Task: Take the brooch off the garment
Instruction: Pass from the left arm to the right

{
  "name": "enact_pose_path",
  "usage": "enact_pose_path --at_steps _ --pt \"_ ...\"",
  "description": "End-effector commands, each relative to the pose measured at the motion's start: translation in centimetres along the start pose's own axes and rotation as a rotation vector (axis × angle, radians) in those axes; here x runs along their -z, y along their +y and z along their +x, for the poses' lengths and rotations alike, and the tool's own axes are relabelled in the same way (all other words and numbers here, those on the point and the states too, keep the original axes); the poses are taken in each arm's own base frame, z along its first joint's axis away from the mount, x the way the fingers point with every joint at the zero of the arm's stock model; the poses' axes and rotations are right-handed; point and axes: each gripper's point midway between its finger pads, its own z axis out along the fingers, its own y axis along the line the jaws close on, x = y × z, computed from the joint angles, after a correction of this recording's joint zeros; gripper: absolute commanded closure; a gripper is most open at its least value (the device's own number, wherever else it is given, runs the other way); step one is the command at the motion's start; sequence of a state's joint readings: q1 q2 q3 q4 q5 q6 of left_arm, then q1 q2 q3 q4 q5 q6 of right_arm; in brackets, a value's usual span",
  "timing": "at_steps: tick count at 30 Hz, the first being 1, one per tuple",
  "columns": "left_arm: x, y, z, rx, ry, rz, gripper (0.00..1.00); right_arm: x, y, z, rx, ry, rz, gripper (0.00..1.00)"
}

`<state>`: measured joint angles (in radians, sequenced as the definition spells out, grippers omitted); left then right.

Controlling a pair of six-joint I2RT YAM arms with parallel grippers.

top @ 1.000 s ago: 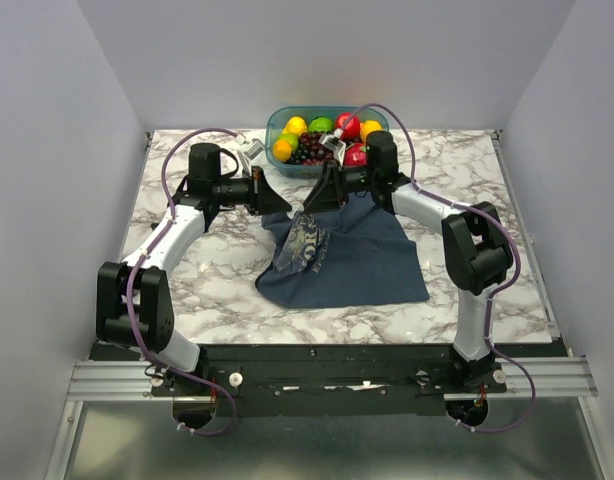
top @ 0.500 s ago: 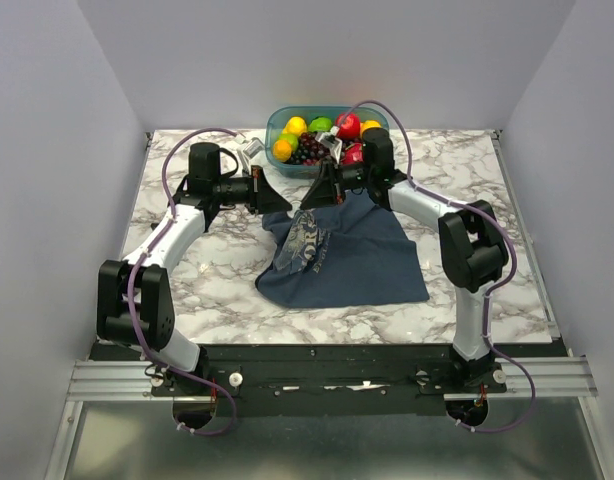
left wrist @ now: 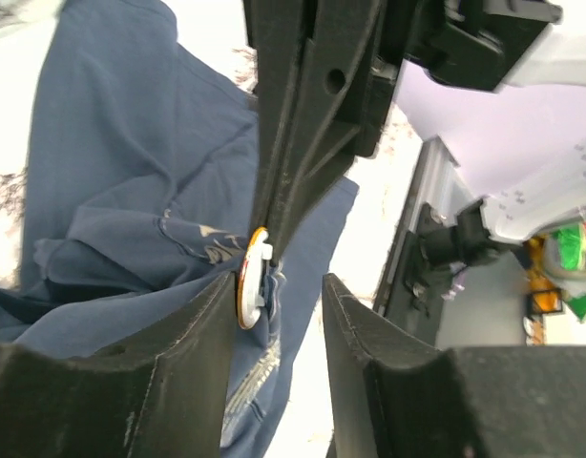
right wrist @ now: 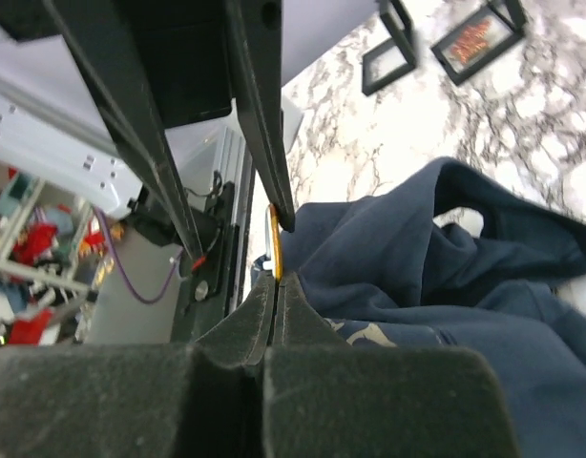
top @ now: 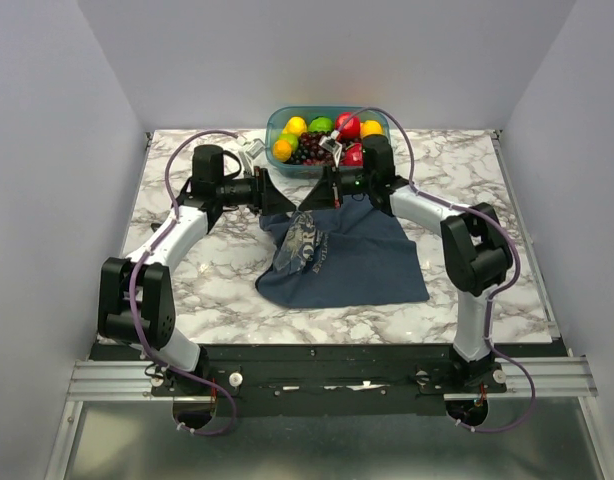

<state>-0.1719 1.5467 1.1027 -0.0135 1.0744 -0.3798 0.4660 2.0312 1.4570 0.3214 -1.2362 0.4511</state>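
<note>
The garment, dark slate-blue with a pale print, lies crumpled on the marble table; its upper edge is lifted where both grippers meet. The brooch is a small gold-rimmed piece at that raised fold. My right gripper is shut on the brooch's edge, and its black fingers come down onto it in the left wrist view. My left gripper stands open around the brooch, which sits against one finger, with a clear gap to the other. From above, the left gripper and right gripper nearly touch.
A teal bowl of fruit stands at the back of the table, just behind the right wrist. The garment spreads toward the near side. Grey walls close in the table on the left, right and rear.
The right gripper has closed onto the brooch, and the left gripper, shut before, has opened. Both arms stayed at the garment's raised top edge.
</note>
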Motion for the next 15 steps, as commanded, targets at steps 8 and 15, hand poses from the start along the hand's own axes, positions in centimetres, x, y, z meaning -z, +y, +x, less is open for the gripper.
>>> enact_pose_path --at_steps 8,15 --pt "-1.2 -0.6 0.1 -0.058 -0.036 -0.025 0.59 0.5 1.2 -2.4 -0.09 -0.138 0.134 1.0" --pt "-1.7 -0.5 -0.1 -0.063 -0.031 -0.028 0.66 0.4 1.0 -2.1 -0.097 -0.13 0.137 1.0"
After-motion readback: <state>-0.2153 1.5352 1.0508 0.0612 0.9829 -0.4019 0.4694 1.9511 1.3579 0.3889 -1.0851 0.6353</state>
